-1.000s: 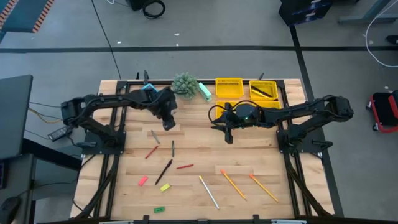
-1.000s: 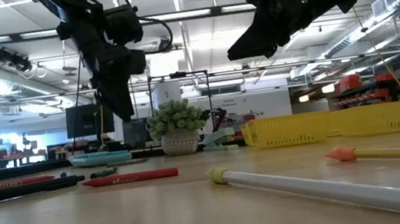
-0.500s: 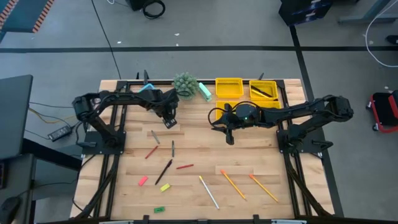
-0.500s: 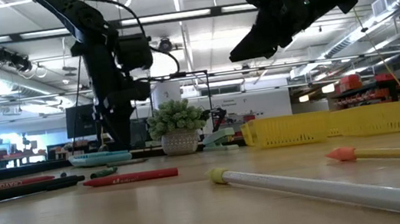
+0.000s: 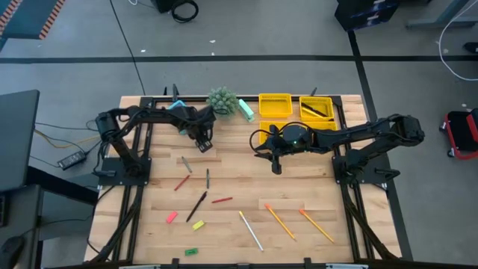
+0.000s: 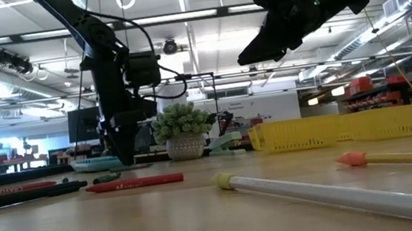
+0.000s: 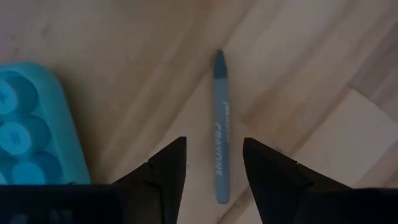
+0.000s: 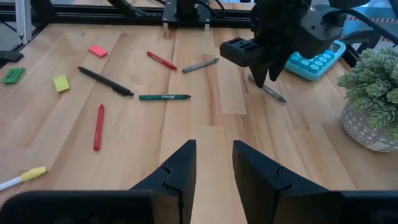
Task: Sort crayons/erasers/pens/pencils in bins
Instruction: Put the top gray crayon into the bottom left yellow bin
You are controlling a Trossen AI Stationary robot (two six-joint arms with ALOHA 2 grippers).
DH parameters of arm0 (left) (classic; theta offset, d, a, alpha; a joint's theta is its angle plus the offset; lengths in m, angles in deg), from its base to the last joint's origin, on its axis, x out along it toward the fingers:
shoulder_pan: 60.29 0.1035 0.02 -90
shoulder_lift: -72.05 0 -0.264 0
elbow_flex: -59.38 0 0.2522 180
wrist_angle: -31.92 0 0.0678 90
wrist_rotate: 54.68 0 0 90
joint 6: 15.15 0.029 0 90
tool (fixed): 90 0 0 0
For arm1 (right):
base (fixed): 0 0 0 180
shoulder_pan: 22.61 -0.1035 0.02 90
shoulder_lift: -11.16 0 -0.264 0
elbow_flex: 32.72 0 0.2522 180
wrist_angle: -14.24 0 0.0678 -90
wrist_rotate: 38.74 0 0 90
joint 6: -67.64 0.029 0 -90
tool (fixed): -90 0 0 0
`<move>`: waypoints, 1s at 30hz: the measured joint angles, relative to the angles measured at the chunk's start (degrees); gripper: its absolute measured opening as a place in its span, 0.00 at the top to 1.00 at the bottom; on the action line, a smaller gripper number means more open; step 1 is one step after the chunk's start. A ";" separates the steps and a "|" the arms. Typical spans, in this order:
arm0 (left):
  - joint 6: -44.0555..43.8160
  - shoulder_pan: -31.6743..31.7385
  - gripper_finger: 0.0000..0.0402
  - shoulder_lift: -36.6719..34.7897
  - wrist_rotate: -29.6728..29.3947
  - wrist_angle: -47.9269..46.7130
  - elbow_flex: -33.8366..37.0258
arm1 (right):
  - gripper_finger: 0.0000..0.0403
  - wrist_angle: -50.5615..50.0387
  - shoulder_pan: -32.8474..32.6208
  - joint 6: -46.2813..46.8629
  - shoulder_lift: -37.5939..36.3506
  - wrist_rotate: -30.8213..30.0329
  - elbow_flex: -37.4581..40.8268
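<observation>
1. The left gripper (image 5: 202,143) hovered at the table's (image 5: 314,198) 11 o'clock area, farther back than the right gripper (image 5: 274,162), whose fingers stood apart.
2. Its fingers were parted, empty, directly above a grey crayon (image 7: 219,127).
3. Only the left wrist view showed the crayon's long axis running between the fingers.

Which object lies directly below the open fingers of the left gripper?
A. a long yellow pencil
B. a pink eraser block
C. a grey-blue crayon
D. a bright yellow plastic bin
C: in the left wrist view, the grey-blue crayon lies on the wood between the left gripper's open fingers.
</observation>
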 joint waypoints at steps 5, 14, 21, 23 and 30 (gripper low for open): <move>-0.17 0.65 0.58 0.00 0.02 1.21 0.00 | 0.73 -0.24 0.00 1.08 0.00 0.00 0.00; -0.29 0.70 0.59 0.00 0.02 2.14 0.00 | 0.73 -0.79 -1.25 0.69 0.00 0.00 0.00; -0.75 0.70 0.62 0.00 0.02 2.94 0.00 | 0.73 -0.80 -1.25 0.84 0.00 0.00 0.00; -0.59 0.70 0.62 0.00 0.04 2.97 0.00 | 0.73 -0.81 -1.25 1.07 0.00 0.00 0.00; -1.66 0.17 0.61 0.00 0.05 3.04 0.02 | 0.73 -0.78 -1.22 0.98 0.00 -0.02 0.00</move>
